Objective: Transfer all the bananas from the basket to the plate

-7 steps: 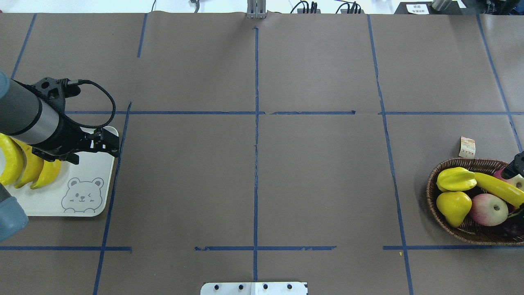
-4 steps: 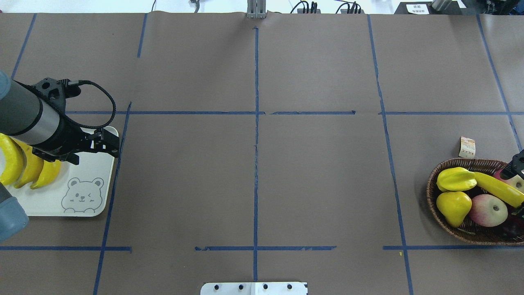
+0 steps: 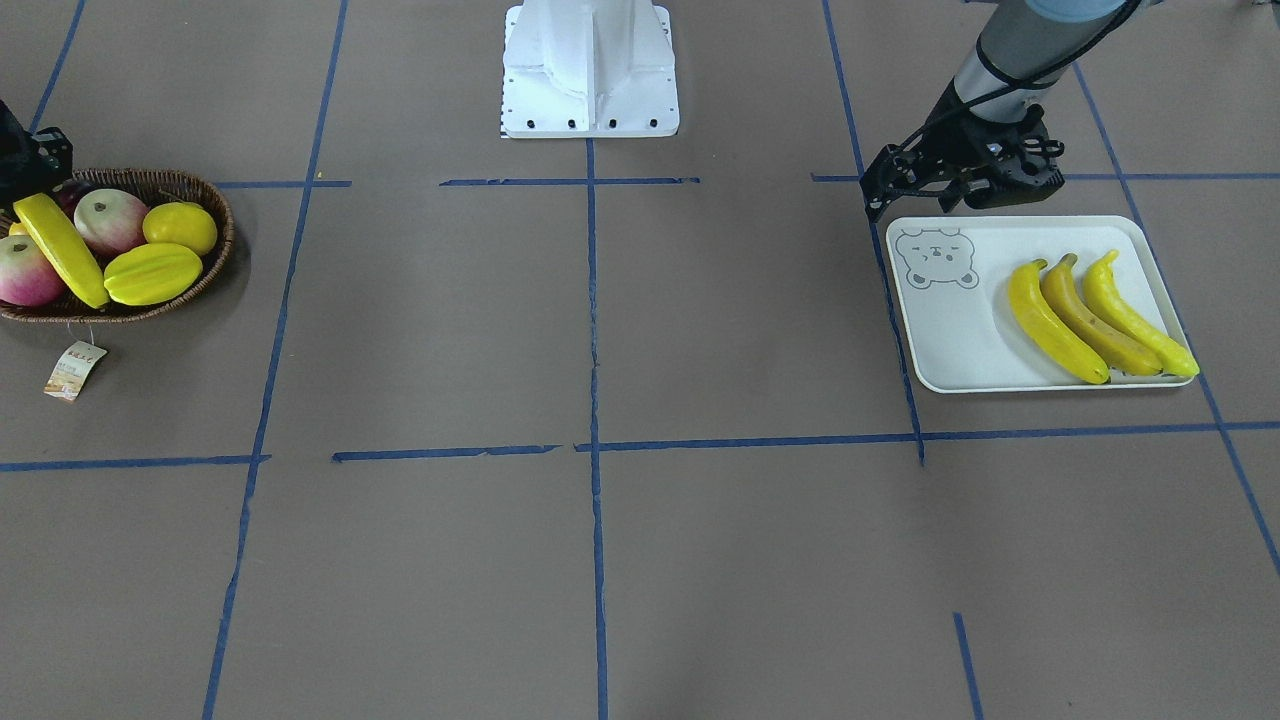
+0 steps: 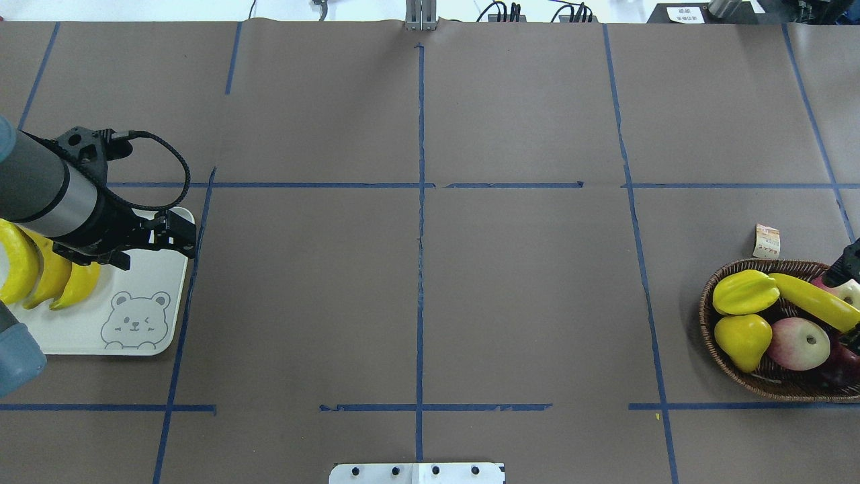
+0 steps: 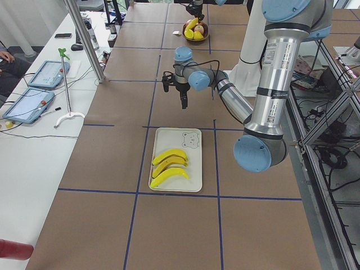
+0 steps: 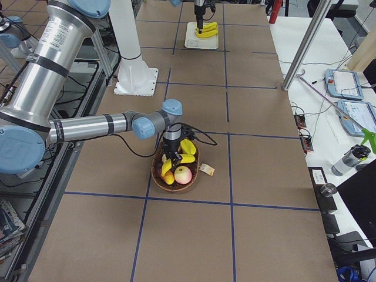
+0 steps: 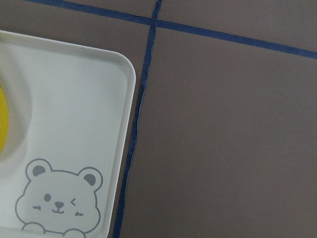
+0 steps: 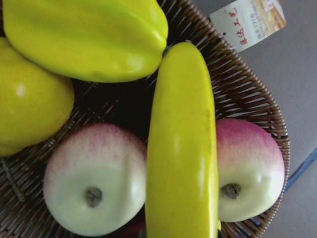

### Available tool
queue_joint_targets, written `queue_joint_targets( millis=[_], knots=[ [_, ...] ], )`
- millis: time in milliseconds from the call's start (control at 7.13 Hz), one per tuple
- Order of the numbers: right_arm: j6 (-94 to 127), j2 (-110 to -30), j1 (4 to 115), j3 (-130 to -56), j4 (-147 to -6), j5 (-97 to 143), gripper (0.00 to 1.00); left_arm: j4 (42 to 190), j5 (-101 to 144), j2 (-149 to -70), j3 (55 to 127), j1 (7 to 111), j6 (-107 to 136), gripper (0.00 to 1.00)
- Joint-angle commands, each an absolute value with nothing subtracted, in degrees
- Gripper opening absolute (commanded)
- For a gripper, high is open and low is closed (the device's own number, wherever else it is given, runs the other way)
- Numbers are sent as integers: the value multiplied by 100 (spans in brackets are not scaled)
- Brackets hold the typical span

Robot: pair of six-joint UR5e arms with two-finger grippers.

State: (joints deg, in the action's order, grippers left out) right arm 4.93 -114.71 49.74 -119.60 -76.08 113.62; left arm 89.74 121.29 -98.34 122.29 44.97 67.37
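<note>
Yellow and long, the last banana (image 4: pixel 816 298) has shifted in the basket (image 4: pixel 703 316) under the right end effector (image 4: pixel 844 273), its grip impossible to tell, so pickup seems underway.

— What is seen toward the table's (image 4: pixel 524 296) right edge?
— A starfruit (image 4: pixel 742 292), a lemon (image 4: pixel 742 339) and two apples (image 4: pixel 798 343) are clustered there.
— And the surface?
— It is crossed by blue tape lines (image 4: pixel 420 269).
</note>
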Motion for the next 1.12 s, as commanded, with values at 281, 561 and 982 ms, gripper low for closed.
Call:
queue_joint_targets(
  millis=[281, 561, 982],
  knots=[
    [667, -11252, 5792, -12112, -7550, 12250, 17, 8982, 12138, -9931, 12191, 4483, 6741, 100],
    [2075, -10743, 5783, -12181, -7515, 12322, 19, 8991, 12164, -10089, 12182, 4439, 6759, 100],
    [3326, -10399, 5748, -12506, -7445, 12671, 19, 8991, 12147, -10397, 12190, 4202, 6750, 100]
  ],
)
